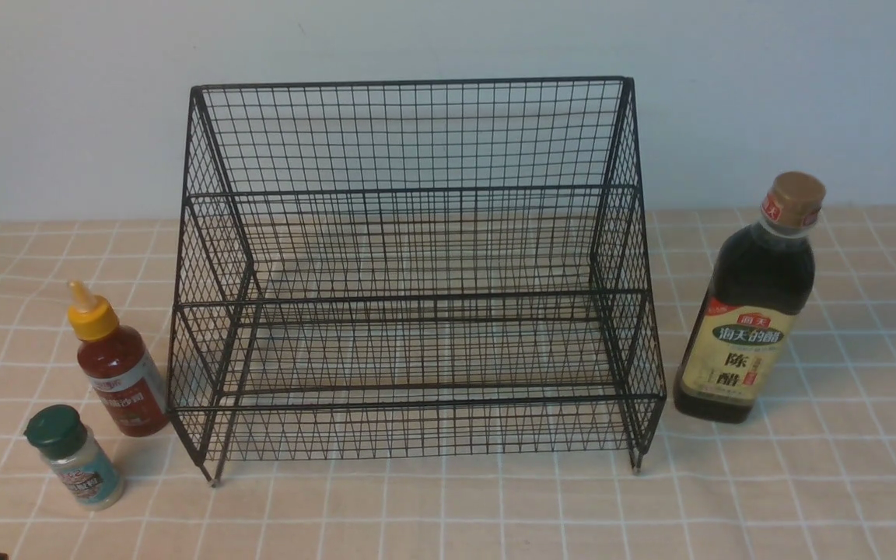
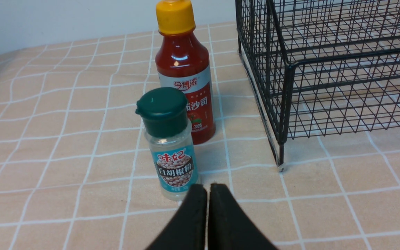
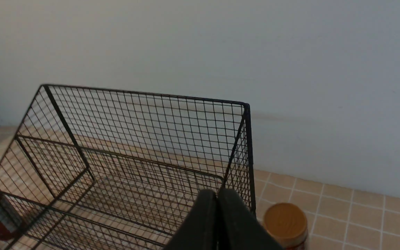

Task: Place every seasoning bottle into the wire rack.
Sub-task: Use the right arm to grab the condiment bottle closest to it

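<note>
Closest to the left wrist camera was the left gripper point(image 2: 207, 189). Its two black fingers were pressed together and held nothing. Just past them stood the small shaker point(image 2: 170, 146), and the red sauce bottle point(image 2: 184, 73) was right behind it.

Only this view showed the shaker's label up close. It was blue, with a picture of little round seeds. Only the front view showed all three bottles at once. The shaker and the red bottle stood on the left of the wire rack point(image 1: 417, 272), near its front corner. The vinegar bottle point(image 1: 751, 311) stood alone on the right, near the rack's side. All three were upright on the cloth point(image 1: 448, 513), outside the rack.

The right wrist view looked down from high up. It showed the right gripper point(image 3: 217, 192), with its fingers shut too and nothing between them. Of the vinegar bottle it showed mostly the round gold cap.

The rack was made of thin black wire in small squares. It had two steps, slanted sides, a tall back and short legs. The shaker was clear with a dark green lid. The red bottle was shiny, with a pointed yellow cap. The vinegar bottle was tall and dark with a cream label. The cloth was tan with white lines, and the wall point(image 1: 67, 101) was plain and pale.
</note>
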Robot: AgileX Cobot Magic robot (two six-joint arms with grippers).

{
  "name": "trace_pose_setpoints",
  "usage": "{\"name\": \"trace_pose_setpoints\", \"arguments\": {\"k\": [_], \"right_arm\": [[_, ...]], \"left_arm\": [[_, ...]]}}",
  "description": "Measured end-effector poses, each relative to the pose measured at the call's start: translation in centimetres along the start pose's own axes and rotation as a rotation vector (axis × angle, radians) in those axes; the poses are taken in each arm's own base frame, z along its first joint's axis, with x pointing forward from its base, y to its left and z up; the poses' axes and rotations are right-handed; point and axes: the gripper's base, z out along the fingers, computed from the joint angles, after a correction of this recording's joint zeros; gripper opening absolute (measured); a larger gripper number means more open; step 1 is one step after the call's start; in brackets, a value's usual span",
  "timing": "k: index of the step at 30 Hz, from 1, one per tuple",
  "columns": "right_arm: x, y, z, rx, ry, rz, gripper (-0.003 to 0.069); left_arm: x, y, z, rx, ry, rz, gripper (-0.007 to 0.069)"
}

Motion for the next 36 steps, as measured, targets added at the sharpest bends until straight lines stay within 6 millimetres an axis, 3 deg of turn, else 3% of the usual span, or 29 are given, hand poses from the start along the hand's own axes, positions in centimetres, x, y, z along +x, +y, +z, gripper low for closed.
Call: {"name": "trace_pose_setpoints", "arguments": {"k": [4, 8, 11, 15, 19, 28, 31, 35, 36], "right_arm": [[-0.5, -1.3, 2.3, -0.004, 0.041, -0.041, 0.0062], [-0.3, -2.5, 4.5, 0.006, 0.077, -0.073, 0.0233], [0.0, -2.7, 5.7, 0.011, 0.088, -0.095, 0.0324], [1.1, -2.8, 8.3, 0.017, 0.123, -0.128, 0.0505], [2.7, -3.3, 10.7, 0.028, 0.180, -0.125, 0.0599], [6.3, -4.6, 14.2, 0.024, 0.332, -0.095, 0.0588], [6.7, -4.8, 14.4, 0.026, 0.358, -0.124, 0.0524], [6.8, -4.8, 14.4, 0.026, 0.369, -0.143, 0.0313], [6.7, -4.8, 14.3, 0.026, 0.364, -0.136, 0.0309]], "left_arm": [[0.0, 0.0, 0.0, 0.000, 0.000, 0.000, -0.0010], [0.0, 0.0, 0.0, 0.000, 0.000, 0.000, -0.0010], [0.0, 0.0, 0.0, 0.000, 0.000, 0.000, -0.0010], [0.0, 0.0, 0.0, 0.000, 0.000, 0.000, -0.0010], [0.0, 0.0, 0.0, 0.000, 0.000, 0.000, -0.0010], [0.0, 0.0, 0.0, 0.000, 0.000, 0.000, -0.0010], [0.0, 0.0, 0.0, 0.000, 0.000, 0.000, -0.0010], [0.0, 0.0, 0.0, 0.000, 0.000, 0.000, -0.0010], [0.0, 0.0, 0.0, 0.000, 0.000, 0.000, -0.0010]]}}
